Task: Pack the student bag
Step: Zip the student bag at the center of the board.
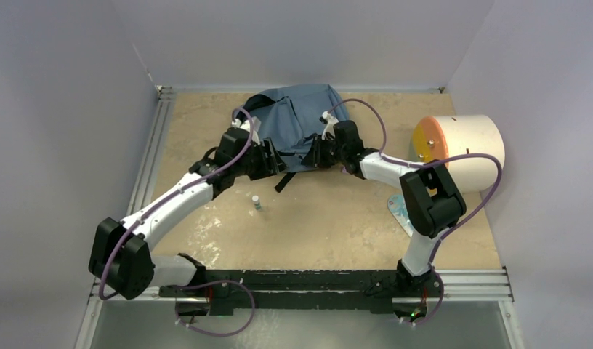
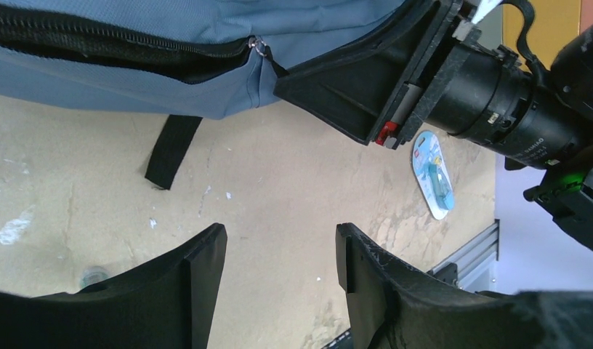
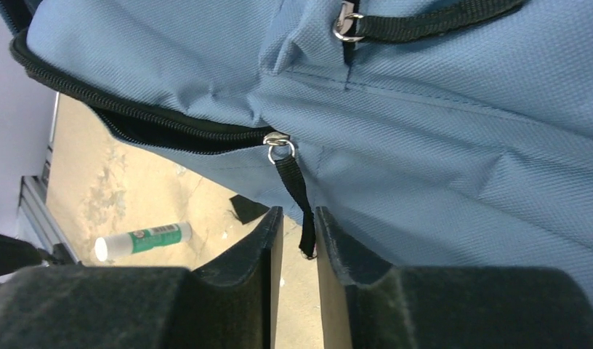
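Observation:
The student bag (image 1: pixel 297 120) is a soft grey-blue backpack lying at the back middle of the table, its main zipper (image 3: pixel 134 120) partly open. My right gripper (image 3: pixel 299 218) is at the bag's near edge with its jaws narrowed to a slim gap. The black zipper pull strap (image 3: pixel 293 185) hangs between the fingers against the right one, and table still shows through the gap. My left gripper (image 2: pixel 281 236) hovers open over bare table just left of the right gripper (image 1: pixel 315 156), below the bag's edge (image 2: pixel 206 80), with nothing between its fingers.
A green-and-white glue stick (image 1: pixel 257 203) stands on the table in front of the bag. A white cylinder with an orange face (image 1: pixel 461 149) lies at the right. A blue-and-white packet (image 1: pixel 397 209) lies near the right arm. A black bag strap (image 2: pixel 171 150) trails onto the table.

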